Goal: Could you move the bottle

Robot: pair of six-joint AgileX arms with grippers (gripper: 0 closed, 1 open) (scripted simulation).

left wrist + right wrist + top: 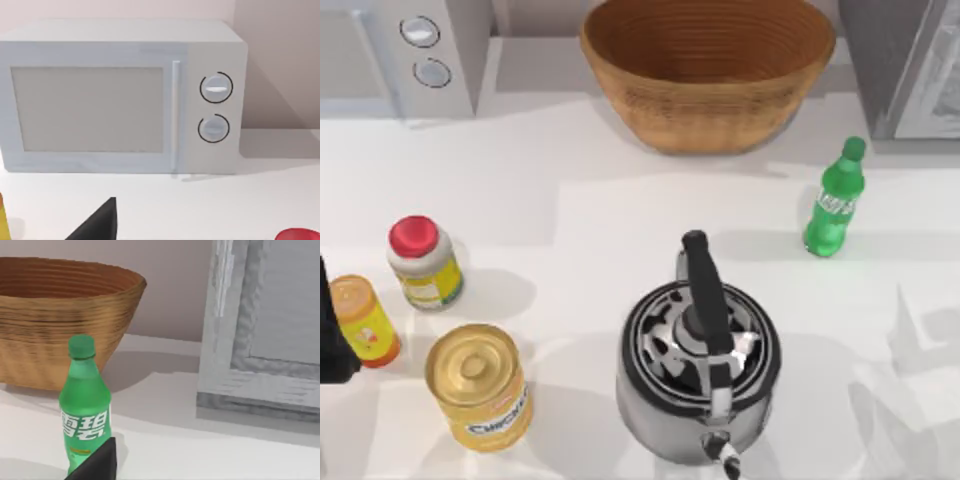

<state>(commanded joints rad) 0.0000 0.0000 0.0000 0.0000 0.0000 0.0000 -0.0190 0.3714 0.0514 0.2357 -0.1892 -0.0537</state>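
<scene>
Right wrist view has a dark finger (pixel 95 465) of the right gripper poking in at the frame edge, just in front of the green soda bottle (pixel 84 407); whether that gripper is open or closed I cannot tell. The bottle stands upright, green cap on, white characters on its label, too stylised for me to read.

From above, the bottle (pixel 835 200) stands at about two o'clock from the steel kettle (pixel 698 365), with the wicker basket (pixel 708 70) at its ten o'clock. A dark piece of the left arm (pixel 332 335) shows at the table's left edge, beside the orange bottle (pixel 364 320); its fingers are cut off. Nearby stand a red-capped jar (pixel 424 262) and a yellow can (pixel 480 388) whose lettering is hard to make out. A microwave (pixel 122 97) sits behind.
</scene>
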